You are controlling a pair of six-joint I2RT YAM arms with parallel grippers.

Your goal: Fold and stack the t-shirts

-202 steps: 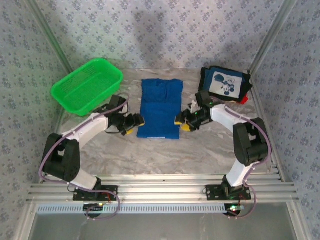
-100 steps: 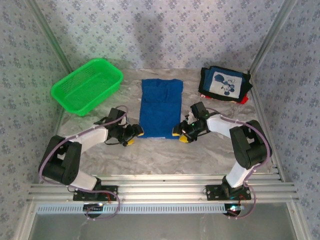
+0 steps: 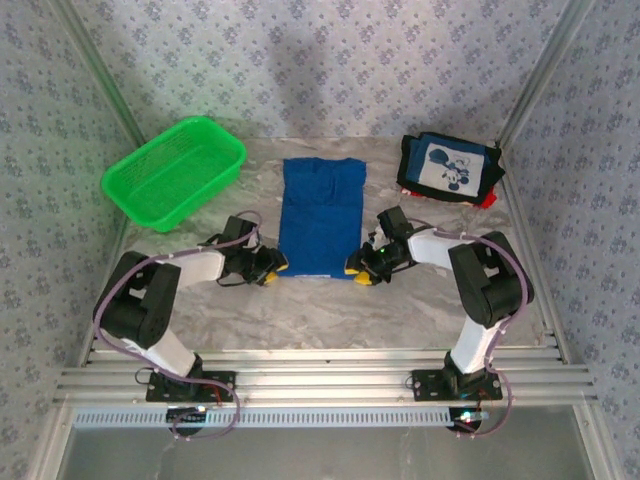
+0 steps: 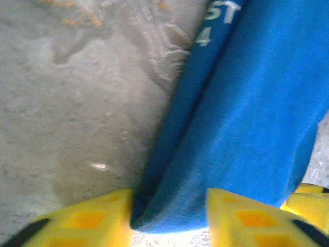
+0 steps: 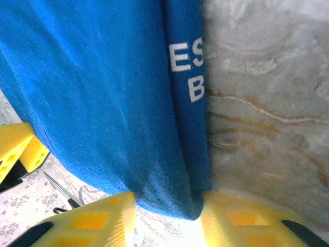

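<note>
The royal blue t-shirt [image 3: 320, 215] lies in a long folded strip at the table's middle, with white lettering [image 5: 187, 67] on an under layer. My left gripper [image 3: 270, 267] is closing on its near left corner [image 4: 175, 206], the cloth bunched between the yellow fingers [image 4: 87, 221]. My right gripper [image 3: 357, 268] is closing on the near right corner [image 5: 175, 195], which fills the gap between its fingers [image 5: 241, 221]. The dark navy t-shirt [image 3: 450, 168] with a white cartoon panel lies folded at the back right. A bit of the red t-shirt [image 3: 487, 200] shows under it.
A green mesh basket [image 3: 175, 170] stands at the back left. Patterned walls and metal posts close in the marble table [image 3: 320, 310] on three sides. A rail runs along the near edge by the arm bases.
Both grippers have slid in to the blue t-shirt's near corners and their jaws have narrowed onto the cloth. The shirts and basket have stayed put.
</note>
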